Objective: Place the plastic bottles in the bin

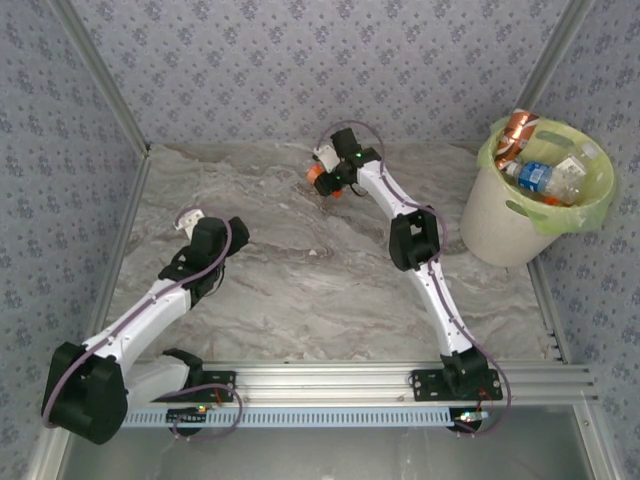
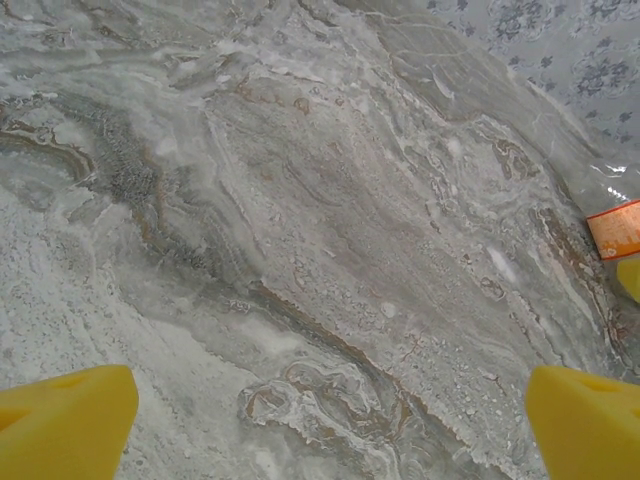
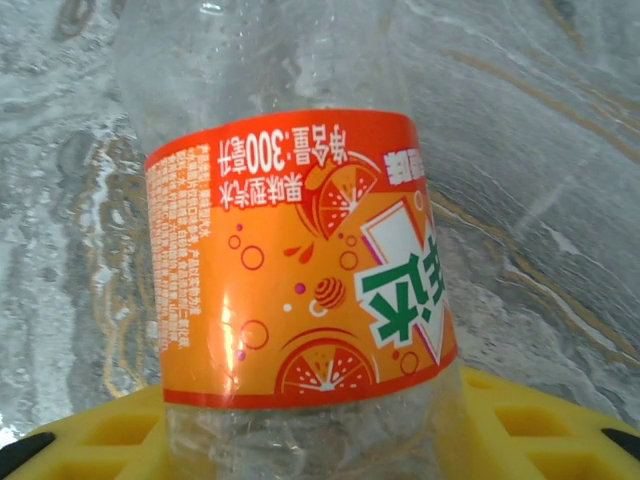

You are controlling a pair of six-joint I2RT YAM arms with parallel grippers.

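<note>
Marbled bench, papered walls. My right hand [image 1: 337, 172] is at the middle of the far edge, pressed up against an orange-labelled bottle [image 3: 300, 250]; whether its grip has closed I cannot tell. My left hand [image 2: 330, 420] stands wide over bare bench near the left edge. Risks: the thin clear wall may buckle and slip free on lifting. The bin [image 1: 495, 235], at the far right corner, is heaped, so a dropped bottle could roll off the bottles [image 1: 545, 178] inside.
</note>
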